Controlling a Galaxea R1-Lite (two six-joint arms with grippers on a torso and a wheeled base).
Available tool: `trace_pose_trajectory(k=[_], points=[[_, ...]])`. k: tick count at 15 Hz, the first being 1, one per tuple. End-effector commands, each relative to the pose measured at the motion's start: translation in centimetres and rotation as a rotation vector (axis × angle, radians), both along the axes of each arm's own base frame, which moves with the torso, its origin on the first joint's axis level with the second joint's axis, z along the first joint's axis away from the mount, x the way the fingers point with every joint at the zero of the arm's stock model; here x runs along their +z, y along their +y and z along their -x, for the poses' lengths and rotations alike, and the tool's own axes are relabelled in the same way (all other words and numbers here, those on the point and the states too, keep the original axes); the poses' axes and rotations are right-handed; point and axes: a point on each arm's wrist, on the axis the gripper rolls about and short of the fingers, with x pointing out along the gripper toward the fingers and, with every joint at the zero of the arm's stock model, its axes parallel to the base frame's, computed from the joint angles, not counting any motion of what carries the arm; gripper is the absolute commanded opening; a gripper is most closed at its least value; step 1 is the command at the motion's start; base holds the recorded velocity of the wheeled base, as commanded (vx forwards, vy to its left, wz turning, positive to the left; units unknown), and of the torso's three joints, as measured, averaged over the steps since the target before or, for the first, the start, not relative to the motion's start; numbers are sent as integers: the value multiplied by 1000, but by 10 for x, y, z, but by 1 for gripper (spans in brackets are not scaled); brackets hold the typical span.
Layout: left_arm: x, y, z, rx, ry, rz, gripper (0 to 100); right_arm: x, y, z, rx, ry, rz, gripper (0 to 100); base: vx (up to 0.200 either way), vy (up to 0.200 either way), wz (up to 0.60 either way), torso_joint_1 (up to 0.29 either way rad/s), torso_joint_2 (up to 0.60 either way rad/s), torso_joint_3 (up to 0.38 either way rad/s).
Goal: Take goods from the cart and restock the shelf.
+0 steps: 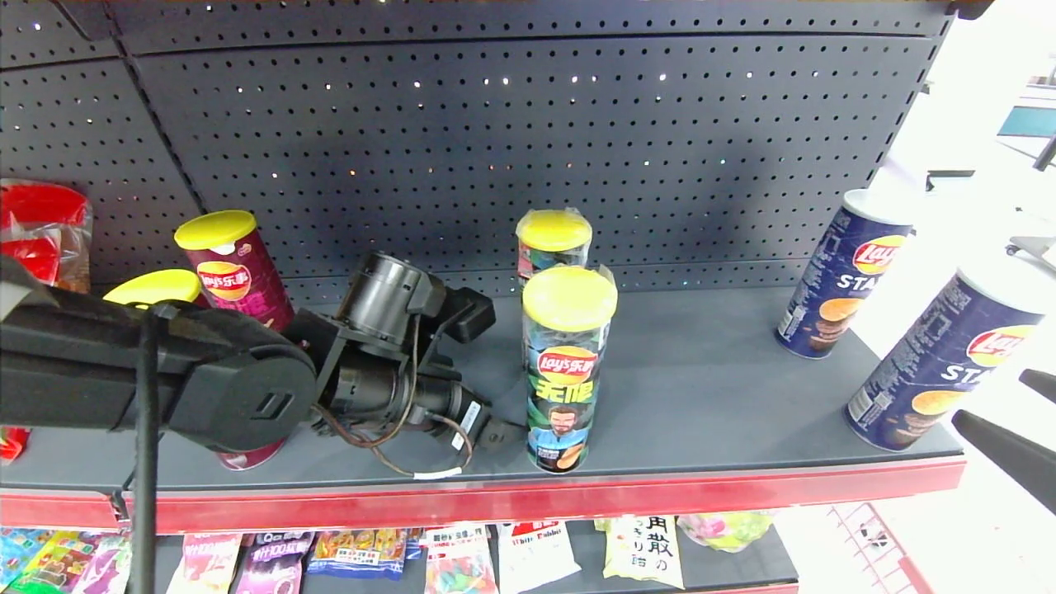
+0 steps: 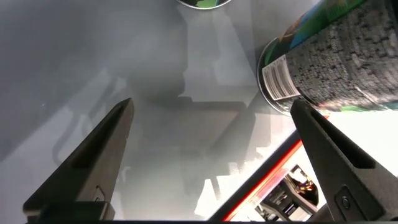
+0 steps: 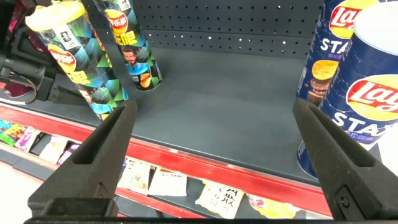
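Glossy round cans [image 1: 833,280] on a matte grey shelf [image 1: 701,396]
The left hand [image 2: 211,104] is spread beside the yellow-lidded can [image 1: 568,371]; the right hand [image 3: 214,106] is spread, empty.

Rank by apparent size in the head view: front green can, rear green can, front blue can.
1. front blue can, narrowly.
2. front green can.
3. rear green can, farther and partly hidden: size unsure.

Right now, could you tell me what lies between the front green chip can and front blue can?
Just bare grey shelf between front green chip can and front blue can, in the head view.
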Motion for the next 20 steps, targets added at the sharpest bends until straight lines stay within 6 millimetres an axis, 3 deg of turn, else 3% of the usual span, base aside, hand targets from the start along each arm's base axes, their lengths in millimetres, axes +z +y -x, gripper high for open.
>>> trace_pose_trajectory(k=[1,4,7,10,15,16,17,19,20], points=[[0,0,1,-2,0,0,100,0,0,0,0,3,1,100,0,0,0,0,0,0],[0,3,2,6,2,0,100,-1,0,0,0,3,1,100,0,0,0,0,0,0],[16,17,12,23,-28,21,100,-5,0,2,0,23,7,100,0,0,0,0,0,0],[40,41,64,-6,-82,59,100,-14,-3,11,-1,65,21,100,0,0,0,0,0,0],[54,120,179,30,-239,119,100,-38,-17,53,-58,121,98,100,0,0,0,0,0,0],[55,133,196,53,-261,116,100,-41,-20,61,-77,115,111,100,0,0,0,0,0,0],[55,158,229,108,-298,98,100,-47,-26,77,-136,110,144,100,0,0,0,0,0,0],[48,183,262,188,-345,75,100,-52,-32,90,-259,109,160,100,0,0,0,0,0,0],[38,205,292,296,-392,42,100,-55,-37,103,-366,93,161,100,0,0,0,0,0,0]])
